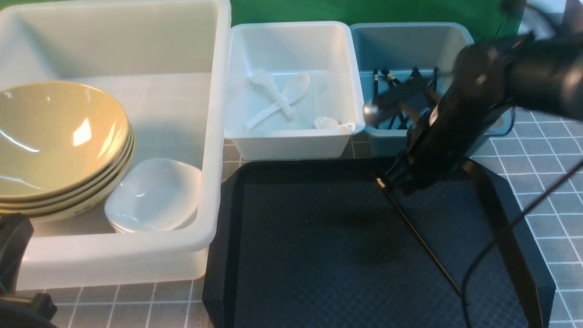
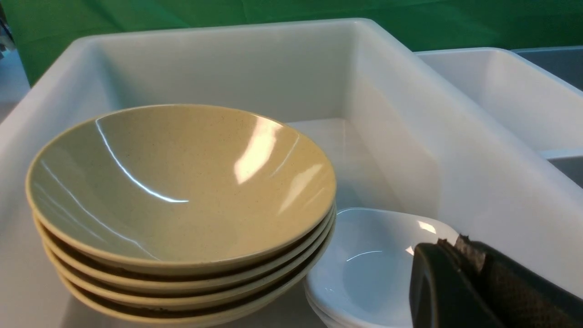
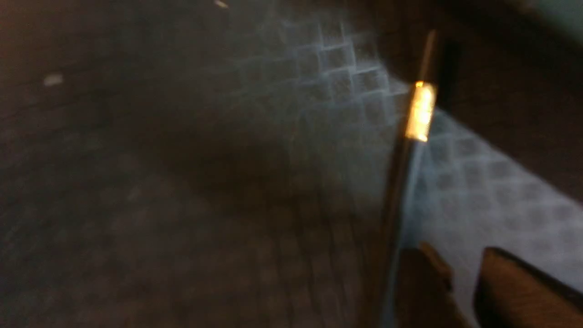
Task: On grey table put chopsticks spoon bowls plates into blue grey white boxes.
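Right of centre in the front view, the right gripper [image 1: 396,178] hangs over one chopstick [image 1: 419,237] lying on the tray [image 1: 296,237], jaws seemingly parted through blur. The left gripper [image 2: 448,246] is pressed together.

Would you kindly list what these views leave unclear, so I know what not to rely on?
Front view: the right arm covers part of the blue-grey box, so its chopsticks cannot be counted.
Right wrist view: motion blur; the right gripper looks open, but whether it touches the lone chopstick is unclear.
Left wrist view: the picture's edge and the left gripper cut off the plates, so their count is unclear.
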### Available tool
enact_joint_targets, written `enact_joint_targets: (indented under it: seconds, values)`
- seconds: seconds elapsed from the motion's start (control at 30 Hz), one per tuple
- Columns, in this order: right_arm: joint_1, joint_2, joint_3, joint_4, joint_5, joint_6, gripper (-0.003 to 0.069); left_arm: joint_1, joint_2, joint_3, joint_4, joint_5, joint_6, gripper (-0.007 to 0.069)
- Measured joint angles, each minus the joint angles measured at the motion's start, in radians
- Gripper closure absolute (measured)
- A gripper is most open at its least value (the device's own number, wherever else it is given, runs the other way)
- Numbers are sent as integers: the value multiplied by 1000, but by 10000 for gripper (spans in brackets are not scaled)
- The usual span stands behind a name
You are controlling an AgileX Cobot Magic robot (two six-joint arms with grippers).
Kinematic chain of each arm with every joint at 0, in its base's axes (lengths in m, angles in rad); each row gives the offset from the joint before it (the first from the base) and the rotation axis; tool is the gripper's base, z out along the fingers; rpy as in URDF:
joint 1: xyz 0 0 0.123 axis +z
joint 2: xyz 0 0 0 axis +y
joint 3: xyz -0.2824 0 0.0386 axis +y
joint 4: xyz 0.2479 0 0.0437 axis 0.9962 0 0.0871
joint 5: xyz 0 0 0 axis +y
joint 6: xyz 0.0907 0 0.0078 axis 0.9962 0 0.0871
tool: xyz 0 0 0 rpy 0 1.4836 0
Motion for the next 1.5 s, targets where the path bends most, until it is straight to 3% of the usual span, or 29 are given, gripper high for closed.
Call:
enact_joint_targets:
  seconds: [0.1, 0.23, 0.37, 0.57, 0.77, 0.87, 0.9, 0.97, 1.07, 1.17, 1.37, 1.4, 1.5]
  values:
    - [0, 55, 0, 0, -20, 13, 369, 0, 0, 0, 0, 1, 0, 633]
    - [0, 82, -4, -1, -33, 22, 365, 0, 0, 0, 0, 2, 0, 633]
    - [2, 91, -9, -7, -41, 17, 431, 0, 0, 0, 0, 2, 0, 633]
    - [40, 67, -4, -5, -8, -58, 589, 0, 0, 1, 0, 2, -1, 633]
    - [103, -122, 3, 2, -8, -114, 590, 0, 0, 1, 1, 2, -1, 633]
    - [106, -216, 3, -5, -108, -147, 590, 0, 0, 1, 3, 1, -1, 633]
    - [91, -272, 3, -15, -280, -165, 590, 0, 0, 1, 5, 1, -1, 633]
    - [74, -286, 3, -20, -412, -166, 590, 0, 0, 1, 7, 1, -1, 633]
    - [13, -253, -2, -25, -791, -160, 585, 0, 0, 1, 7, -2, -1, 633]
    - [-35, -180, -45, -22, -907, -95, 540, 0, 0, 1, 7, -3, -1, 633]
    - [-83, -115, -184, -18, -670, 66, 319, 0, 0, 1, 63, -6, 9, 633]
    - [-83, -118, -189, -18, -670, 68, 319, 0, 0, 1, 69, -6, 9, 633]
    - [-83, -198, -268, -19, -439, 31, 304, 0, 0, 1, 105, -6, 15, 633]
